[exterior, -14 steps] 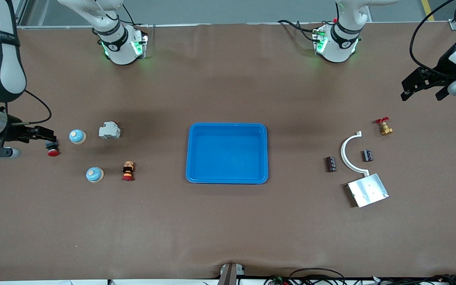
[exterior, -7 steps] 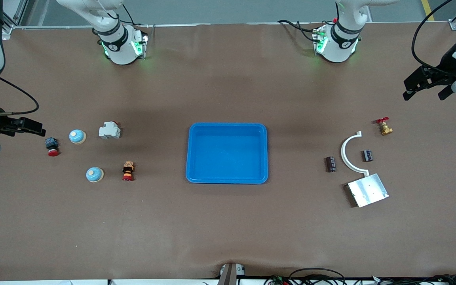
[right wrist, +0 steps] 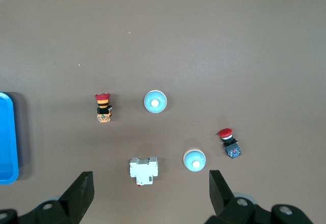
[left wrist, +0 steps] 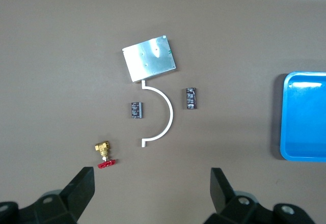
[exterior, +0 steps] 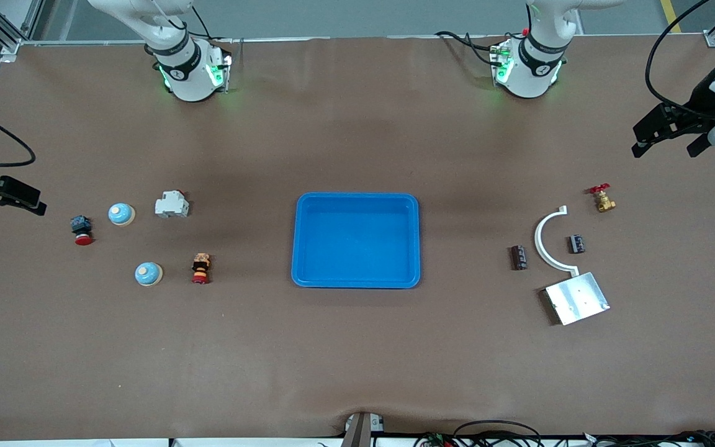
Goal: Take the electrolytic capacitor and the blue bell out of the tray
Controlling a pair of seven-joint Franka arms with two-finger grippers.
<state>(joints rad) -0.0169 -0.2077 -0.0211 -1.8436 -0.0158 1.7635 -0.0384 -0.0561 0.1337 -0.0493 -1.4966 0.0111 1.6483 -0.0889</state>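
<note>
The front view looks down from high across the table toward the arm bases and takes in the whole surface, blue tray [exterior: 356, 239] at centre. The left wrist view looks straight down from well above its arm's end, sharing the metal plate [left wrist: 149, 58], white arc [left wrist: 160, 114] and the tray's edge with the front view; the right wrist view does likewise over the two bells [right wrist: 155, 102] and the breaker [right wrist: 143, 169]
</note>
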